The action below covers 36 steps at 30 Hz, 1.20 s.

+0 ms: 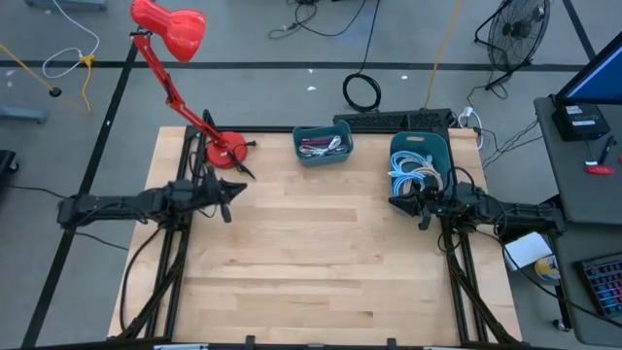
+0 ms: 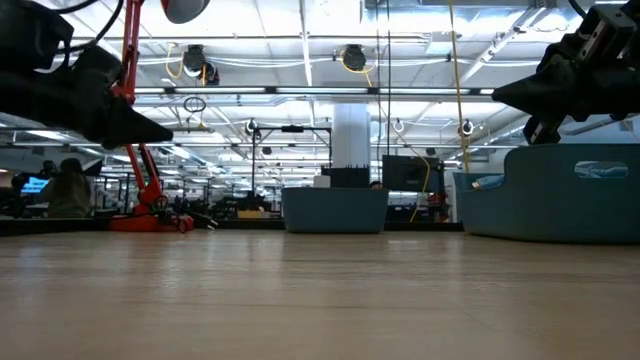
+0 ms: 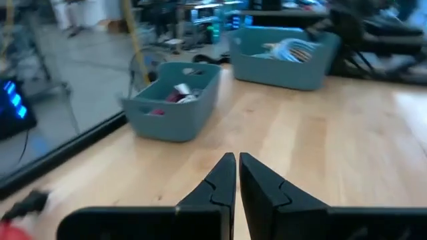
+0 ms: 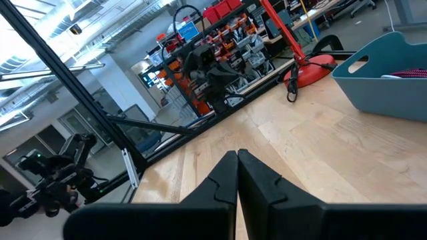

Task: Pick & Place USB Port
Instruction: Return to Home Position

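Note:
A small teal bin stands near the table's far edge and holds small white and reddish items. I cannot pick out a USB port among them. A larger teal bin at the far right holds coiled white and blue cables. My left gripper hovers shut above the table's left part, pointing right toward both bins. My right gripper hovers shut just near of the larger bin, pointing left. Both grippers are off the table top in the low view and hold nothing.
A red desk lamp stands with its round base at the table's far left corner, its arm leaning left and away. A dark keyboard lies behind the bins. Bare wood spreads across the middle and near part of the table.

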Motion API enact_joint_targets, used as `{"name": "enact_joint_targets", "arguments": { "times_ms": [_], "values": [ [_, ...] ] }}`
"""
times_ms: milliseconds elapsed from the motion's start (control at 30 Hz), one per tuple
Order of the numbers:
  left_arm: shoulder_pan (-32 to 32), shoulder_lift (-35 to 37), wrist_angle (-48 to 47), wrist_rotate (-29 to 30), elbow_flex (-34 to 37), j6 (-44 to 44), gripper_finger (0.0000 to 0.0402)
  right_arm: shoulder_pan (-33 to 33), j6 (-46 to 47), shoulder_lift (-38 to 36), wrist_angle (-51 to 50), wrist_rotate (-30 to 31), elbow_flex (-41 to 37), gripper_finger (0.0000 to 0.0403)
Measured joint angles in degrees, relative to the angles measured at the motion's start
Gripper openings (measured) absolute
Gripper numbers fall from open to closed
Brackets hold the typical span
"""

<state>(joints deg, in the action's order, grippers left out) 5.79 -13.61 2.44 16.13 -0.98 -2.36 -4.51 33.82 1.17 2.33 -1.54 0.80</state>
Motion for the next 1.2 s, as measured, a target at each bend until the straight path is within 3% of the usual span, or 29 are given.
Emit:
{"name": "enact_joint_targets", "arguments": {
  "times_ms": [167, 333, 567, 667, 900, 1200],
  "values": [
    [5.86, 0.0, -0.03, 0.47, -0.01, -9.45, 0.0026, 0.0, 0.0, 0.0, 0.0, 0.0, 0.0, 0.0],
    [8.72, 0.17, -0.28, -2.71, -0.02, -9.28, 0.0026, 0.0, 0.0, 0.0, 0.0, 0.0, 0.0, 0.0],
    [6.16, 0.22, -1.18, -22.42, 0.09, -7.0, 0.0026, 0.0, 0.0, 0.01, 0.0, 0.0, 0.0, 0.0],
    [3.58, 0.22, -0.66, -25.69, 0.09, -6.58, 0.0026, 0.0, 0.0, 0.01, 0.0, 0.0, 0.0, 0.0],
    [-1.53, 0.04, -0.79, -24.16, 0.09, -2.89, 0.0026, 0.0, 0.0, 0.02, 0.0, 0.0, 0.0, 0.0],
    [-2.93, -0.26, -1.84, -16.51, 0.07, -0.94, 0.0026, 0.0, 0.0, 0.0, 0.0, 0.0, 0.0, 0.0]
  ]
}}
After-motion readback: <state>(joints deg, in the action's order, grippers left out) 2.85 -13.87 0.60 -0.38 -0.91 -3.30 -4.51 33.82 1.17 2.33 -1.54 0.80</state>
